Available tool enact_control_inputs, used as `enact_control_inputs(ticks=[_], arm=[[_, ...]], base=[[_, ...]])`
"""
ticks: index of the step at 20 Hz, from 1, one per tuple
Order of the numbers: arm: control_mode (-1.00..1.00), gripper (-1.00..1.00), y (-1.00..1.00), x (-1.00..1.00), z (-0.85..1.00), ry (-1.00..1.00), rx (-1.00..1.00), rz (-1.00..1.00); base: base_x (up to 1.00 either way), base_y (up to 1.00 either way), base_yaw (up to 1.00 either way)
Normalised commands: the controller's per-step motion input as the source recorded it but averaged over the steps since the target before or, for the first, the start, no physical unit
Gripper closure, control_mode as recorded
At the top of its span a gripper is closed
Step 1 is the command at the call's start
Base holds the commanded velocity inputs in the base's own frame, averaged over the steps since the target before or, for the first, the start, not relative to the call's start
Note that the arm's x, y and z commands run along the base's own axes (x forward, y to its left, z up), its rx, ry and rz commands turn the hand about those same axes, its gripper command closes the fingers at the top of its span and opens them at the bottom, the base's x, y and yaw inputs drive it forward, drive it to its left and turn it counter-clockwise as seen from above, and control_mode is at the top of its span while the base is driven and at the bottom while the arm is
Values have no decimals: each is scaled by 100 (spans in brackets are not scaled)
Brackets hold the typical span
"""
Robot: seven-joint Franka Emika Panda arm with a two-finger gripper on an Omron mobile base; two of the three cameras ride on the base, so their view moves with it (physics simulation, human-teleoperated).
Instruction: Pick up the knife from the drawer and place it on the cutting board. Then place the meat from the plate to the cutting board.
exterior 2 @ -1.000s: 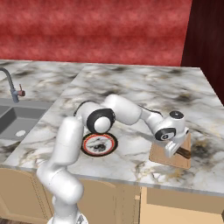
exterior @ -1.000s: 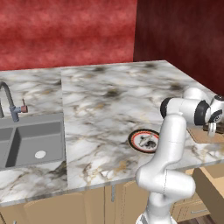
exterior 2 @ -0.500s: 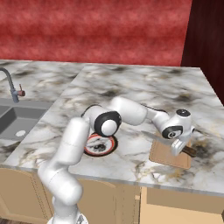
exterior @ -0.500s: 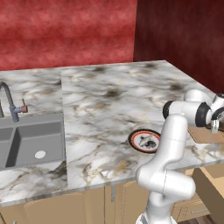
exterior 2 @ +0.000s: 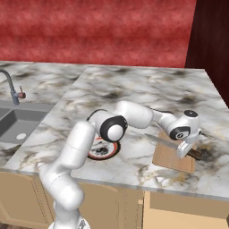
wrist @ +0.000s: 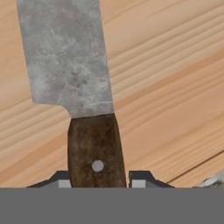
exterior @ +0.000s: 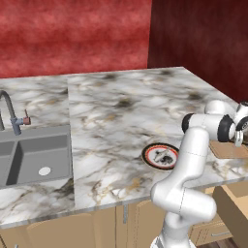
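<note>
Hand view shows the gripper (wrist: 97,183) clamped on the knife (wrist: 83,109) handle over the cutting board (wrist: 175,87); released from height, the knife might bounce or slide off the edge.

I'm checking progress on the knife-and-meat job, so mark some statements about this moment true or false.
1. The two-finger gripper is shut on the brown-handled, grey-bladed knife. True.
2. The knife is over the light-brown wooden cutting board. True.
3. The mottled grey meat lump lies on the board. False: it is on the round black-rimmed, red-ringed plate.
4. The plate sits in the grey sink. False: it is on the marble counter.
</note>
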Motion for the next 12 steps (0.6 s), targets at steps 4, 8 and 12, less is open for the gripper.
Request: enact_control_inputs(ticks=[4, 8, 12], arm=[[-100, 100, 0, 0, -50, 1, 0, 0], [-100, -100, 0, -4, -29, 0, 0, 0], [-100, -100, 0, -26, 3, -6, 0, 0]], base=[[0, 0, 0], [0, 0, 0], [0, 0, 0]])
